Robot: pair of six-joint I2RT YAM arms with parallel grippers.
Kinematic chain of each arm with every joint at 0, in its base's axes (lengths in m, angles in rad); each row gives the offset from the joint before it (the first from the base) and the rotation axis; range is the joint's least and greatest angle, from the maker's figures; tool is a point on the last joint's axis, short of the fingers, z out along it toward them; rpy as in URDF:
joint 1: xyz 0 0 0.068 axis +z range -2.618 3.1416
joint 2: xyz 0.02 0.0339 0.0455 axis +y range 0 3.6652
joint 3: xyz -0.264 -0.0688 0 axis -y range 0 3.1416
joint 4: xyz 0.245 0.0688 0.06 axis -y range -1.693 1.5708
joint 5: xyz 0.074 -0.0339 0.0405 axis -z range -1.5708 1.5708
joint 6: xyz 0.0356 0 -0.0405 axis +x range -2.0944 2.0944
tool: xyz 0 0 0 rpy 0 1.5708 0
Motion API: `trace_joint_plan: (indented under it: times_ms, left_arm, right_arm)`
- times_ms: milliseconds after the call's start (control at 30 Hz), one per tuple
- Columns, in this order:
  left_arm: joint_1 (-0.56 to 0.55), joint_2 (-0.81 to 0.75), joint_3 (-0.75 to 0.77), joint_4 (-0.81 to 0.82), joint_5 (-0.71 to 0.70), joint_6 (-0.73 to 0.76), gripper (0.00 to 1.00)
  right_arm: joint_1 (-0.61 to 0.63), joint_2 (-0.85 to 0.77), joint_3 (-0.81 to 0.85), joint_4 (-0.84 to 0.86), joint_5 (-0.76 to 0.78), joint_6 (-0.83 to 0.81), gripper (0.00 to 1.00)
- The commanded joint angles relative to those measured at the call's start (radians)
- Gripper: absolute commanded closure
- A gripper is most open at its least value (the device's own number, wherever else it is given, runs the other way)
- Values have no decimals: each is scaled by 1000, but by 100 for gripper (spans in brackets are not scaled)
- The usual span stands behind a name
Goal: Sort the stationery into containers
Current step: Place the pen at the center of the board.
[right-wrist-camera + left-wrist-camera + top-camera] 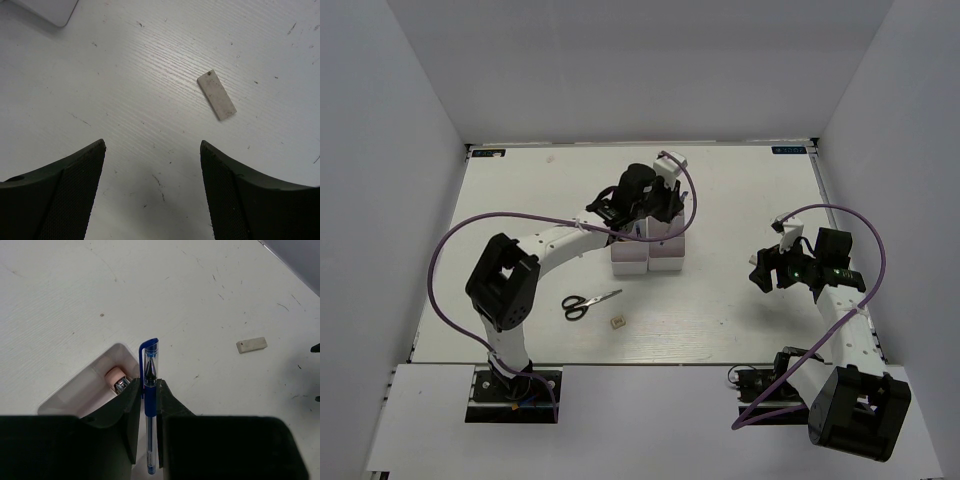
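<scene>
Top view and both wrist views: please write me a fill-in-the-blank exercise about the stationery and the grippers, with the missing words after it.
1. The left gripper is shut on a pen whose colour is ____.
2. The white eraser lies on the table ahead of the right gripper, whose jaws stand ____.
3. In the top view, the black-handled scissors lie to the ____ of the small beige block.
Missing words: blue; open; left.

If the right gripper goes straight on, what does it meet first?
Most likely bare table; the small white eraser lies ahead but to one side, apparently off the line of the right gripper.
</scene>
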Motion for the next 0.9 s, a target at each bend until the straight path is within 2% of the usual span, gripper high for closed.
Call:
trace_joint_plan:
  times_ms: [0, 600, 867]
  left_arm:
    - [-9, -79, 41, 34, 17, 14, 99]
    - [38, -31, 55, 79, 2, 12, 99]
    - [54, -11, -4, 120, 3, 21, 99]
  right_arm:
    - [-6, -7, -9, 22, -22, -10, 21]
    - [-3, 9, -21, 27, -22, -23, 21]
    - [-6, 21, -21, 30, -22, -28, 21]
